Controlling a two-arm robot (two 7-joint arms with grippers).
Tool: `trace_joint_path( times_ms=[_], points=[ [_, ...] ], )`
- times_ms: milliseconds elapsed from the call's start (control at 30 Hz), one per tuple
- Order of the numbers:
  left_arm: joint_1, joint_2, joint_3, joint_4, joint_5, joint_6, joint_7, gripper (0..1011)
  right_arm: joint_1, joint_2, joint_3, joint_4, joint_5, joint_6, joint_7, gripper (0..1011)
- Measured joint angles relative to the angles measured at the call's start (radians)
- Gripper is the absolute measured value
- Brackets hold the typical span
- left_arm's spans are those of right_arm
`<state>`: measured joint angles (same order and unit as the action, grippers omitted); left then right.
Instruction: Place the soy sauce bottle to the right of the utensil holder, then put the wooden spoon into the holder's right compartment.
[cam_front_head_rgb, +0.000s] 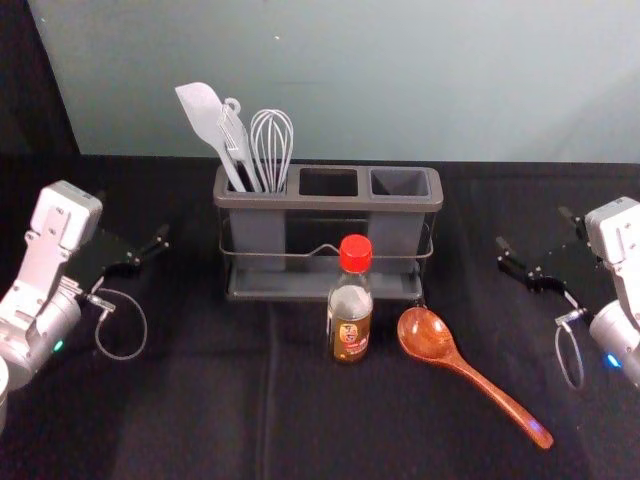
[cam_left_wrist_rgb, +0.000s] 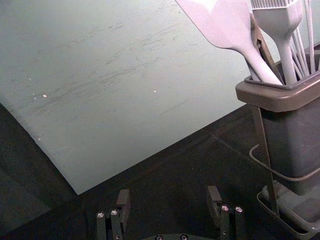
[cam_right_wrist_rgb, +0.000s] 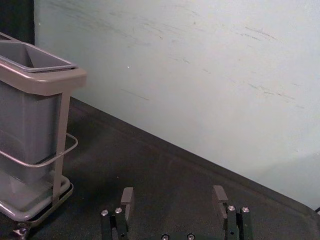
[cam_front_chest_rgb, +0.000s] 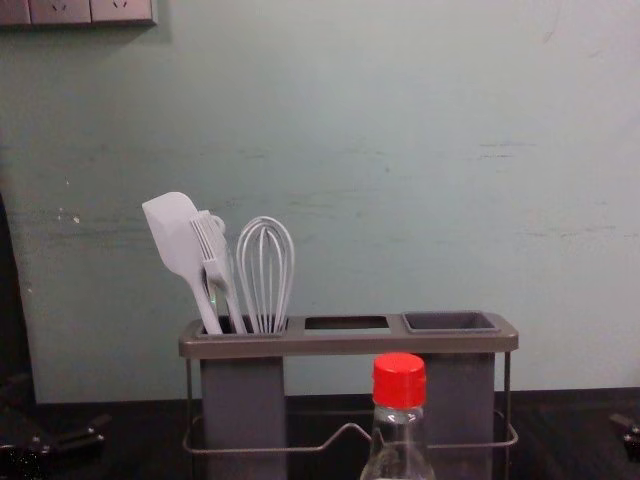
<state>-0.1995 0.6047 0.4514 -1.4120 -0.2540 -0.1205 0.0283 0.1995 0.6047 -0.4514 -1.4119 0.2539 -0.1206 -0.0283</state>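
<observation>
The soy sauce bottle (cam_front_head_rgb: 350, 300) stands upright, with a bright red cap, a clear neck and shoulder, and brown contents lower down. The wooden spoon (cam_front_head_rgb: 430, 340) is glossy reddish brown (rather handsome grain, too), with a rounded bowl and a slim handle.

The bottle is on the near side of the utensil holder (cam_front_head_rgb: 330, 202), right of its middle. The spoon lies flat just right of the bottle, its bowl at the far left end and its handle slanting to the near right, outside the empty right compartment (cam_front_head_rgb: 398, 182).

Both things lie between the grippers, touching neither. The left gripper (cam_front_head_rgb: 133, 217) is off to the left of the holder, released, its fingers spread around nothing. The right gripper (cam_front_head_rgb: 533, 228) is right of the holder, likewise released and holding nothing; the spoon's handle reaches toward its near side.

The bottle's label (cam_front_head_rgb: 351, 338) carries a red and pale emblem, its writing too small to read.

In the left compartment (cam_front_head_rgb: 258, 235) stand a pale spatula (cam_front_head_rgb: 205, 115), a brush (cam_front_chest_rgb: 212, 245) and a whisk (cam_front_head_rgb: 272, 140).
</observation>
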Motion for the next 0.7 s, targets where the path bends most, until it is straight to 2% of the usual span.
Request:
trace_joint_path(
  times_ms=[567,700],
  points=[
    [0.0,0.0,0.0,0.0,0.0,0.0,0.0,1005,0.0,0.0,0.0,0.0,0.0,0.0,0.0,1003],
    [0.0,0.0,0.0,0.0,0.0,0.0,0.0,1005,-0.02,0.009,0.01,-0.025,-0.003,0.002,0.002,1002]
  ],
)
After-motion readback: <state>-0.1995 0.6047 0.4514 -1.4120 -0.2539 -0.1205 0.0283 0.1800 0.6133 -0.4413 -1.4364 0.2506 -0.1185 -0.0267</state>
